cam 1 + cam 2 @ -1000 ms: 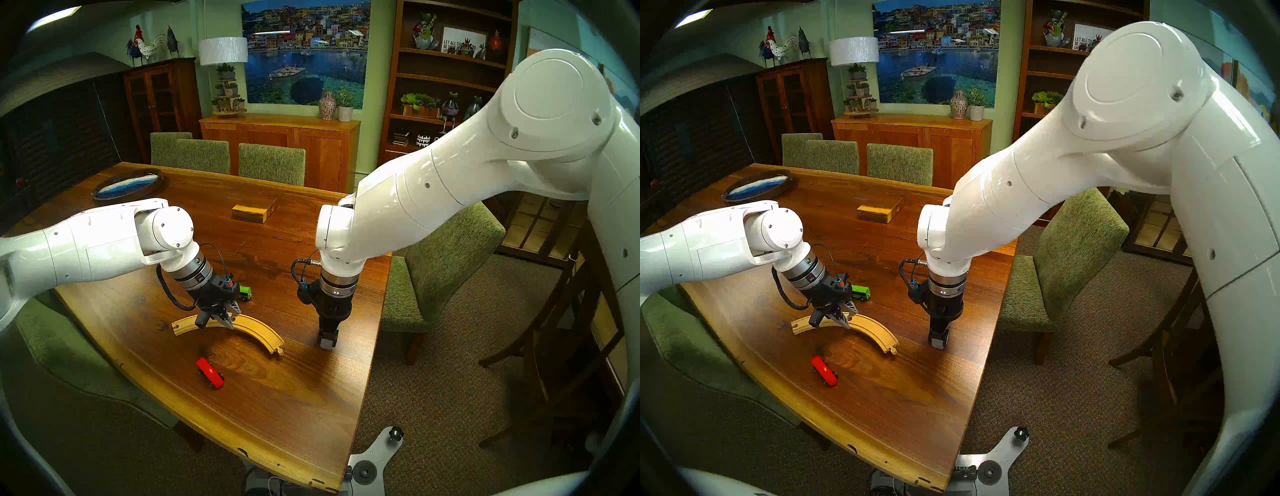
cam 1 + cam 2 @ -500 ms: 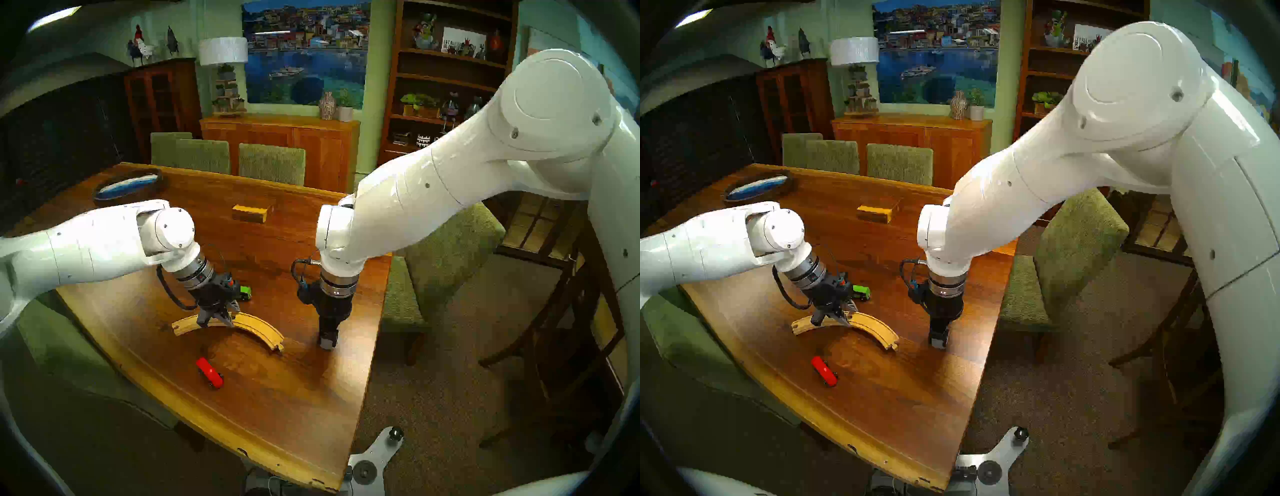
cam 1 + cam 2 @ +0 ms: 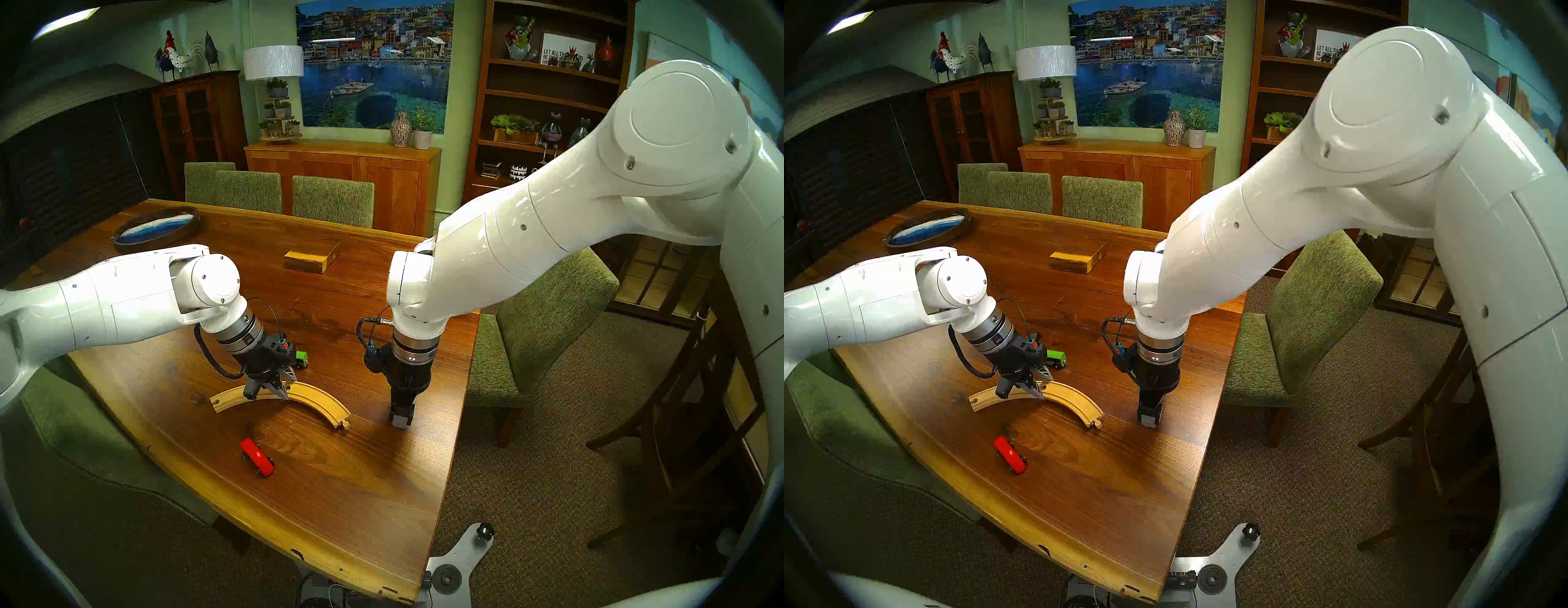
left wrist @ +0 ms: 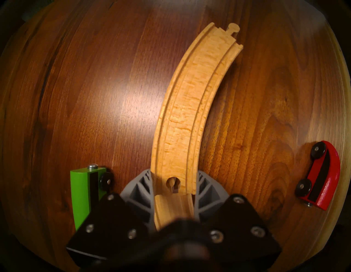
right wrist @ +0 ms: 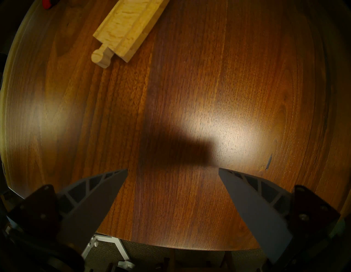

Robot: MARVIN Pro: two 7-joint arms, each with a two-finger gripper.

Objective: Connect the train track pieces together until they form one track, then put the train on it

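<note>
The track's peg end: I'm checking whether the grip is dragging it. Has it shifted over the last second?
Yes, slightly. In the head view the track's peg end has crept rightward, toward the still right gripper, with the left gripper shut on the track.

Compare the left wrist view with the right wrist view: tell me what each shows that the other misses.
Left wrist only: the left claw shut across the track at the peg-and-socket seam, the green car beside it, and the whole red car.
Right wrist only: the right claw open over bare table, nothing between its fingers, and the table's near edge.
Both: the track's free peg end and the table.
</note>
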